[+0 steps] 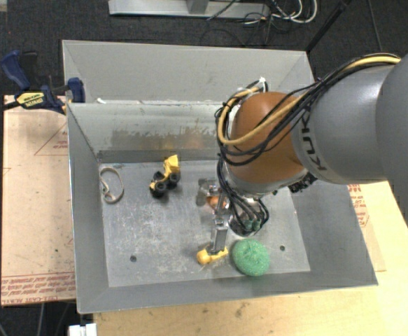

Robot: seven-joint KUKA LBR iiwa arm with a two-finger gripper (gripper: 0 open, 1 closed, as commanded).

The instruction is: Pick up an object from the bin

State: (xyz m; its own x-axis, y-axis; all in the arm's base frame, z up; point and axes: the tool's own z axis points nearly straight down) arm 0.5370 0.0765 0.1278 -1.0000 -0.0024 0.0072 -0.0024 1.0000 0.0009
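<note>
Yellow toy piece (pixel 209 256) beside a green ball (pixel 250 257) sits under the low claw (pixel 219 243); apart or together, I cannot tell. Grasp seemingly not yet made; next calls for a centred close.

Big grey arm (pixel 361 128) here, smooth and rounded, with black lettering (pixel 310 144) partly showing on its side. At the wrist there's a glossy orange-brown dome cover (pixel 263 142), yellow and black cables (pixel 226 117) looped round it, dark wires (pixel 249 212) bunched beneath, and a slim metal gripper (pixel 218 240).
</note>
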